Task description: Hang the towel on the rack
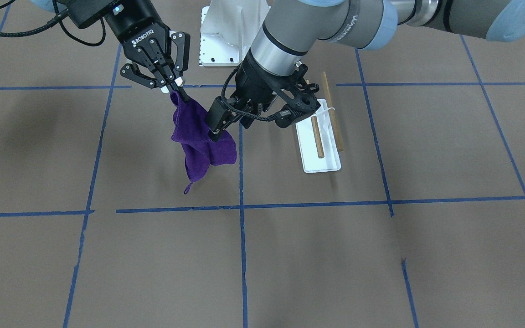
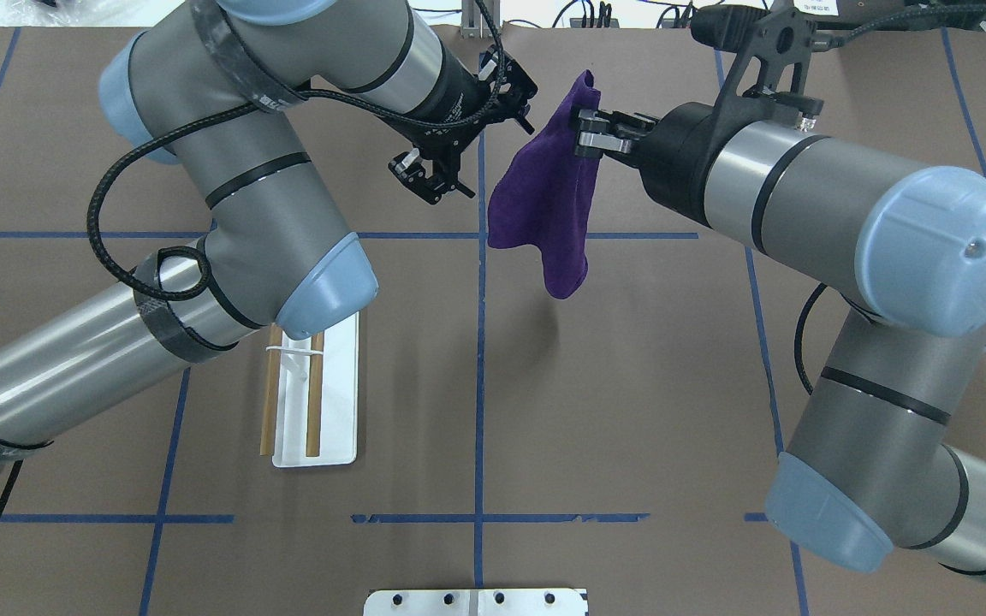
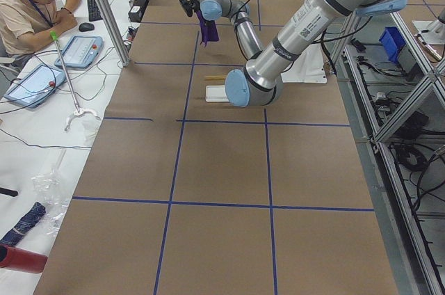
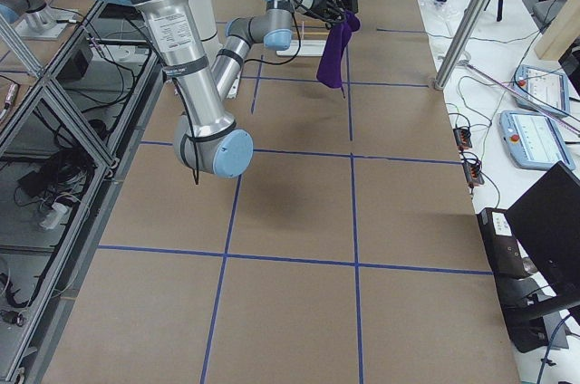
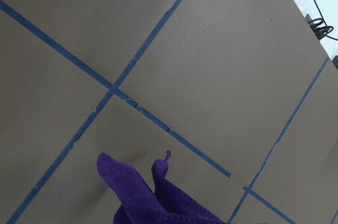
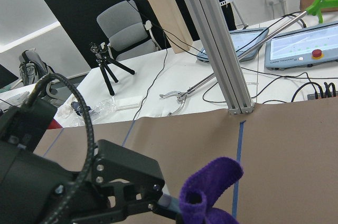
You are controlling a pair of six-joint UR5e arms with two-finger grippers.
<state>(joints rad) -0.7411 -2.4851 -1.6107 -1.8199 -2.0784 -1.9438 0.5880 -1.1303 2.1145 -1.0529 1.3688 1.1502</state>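
Note:
A purple towel [image 1: 198,146] hangs in the air between my two grippers, also seen in the overhead view [image 2: 544,205]. My right gripper [image 1: 174,89] is shut on its top corner. My left gripper [image 1: 215,135] reaches in from the rack side, and its open fingertips are near the towel's side edge lower down. The towel hangs loose from the right grip alone. The left wrist view shows only the towel's lower folds [image 5: 153,203]. The rack [image 2: 339,411], a white tray base with two wooden dowels [image 2: 311,402], stands on the table under my left arm, apart from the towel.
A large white metal pedestal [image 1: 221,41] with bolt holes stands at the robot's side of the table. Blue tape lines [image 1: 242,205] grid the brown table. An operator [image 3: 35,3] sits with tablets at a side desk past the table's far edge.

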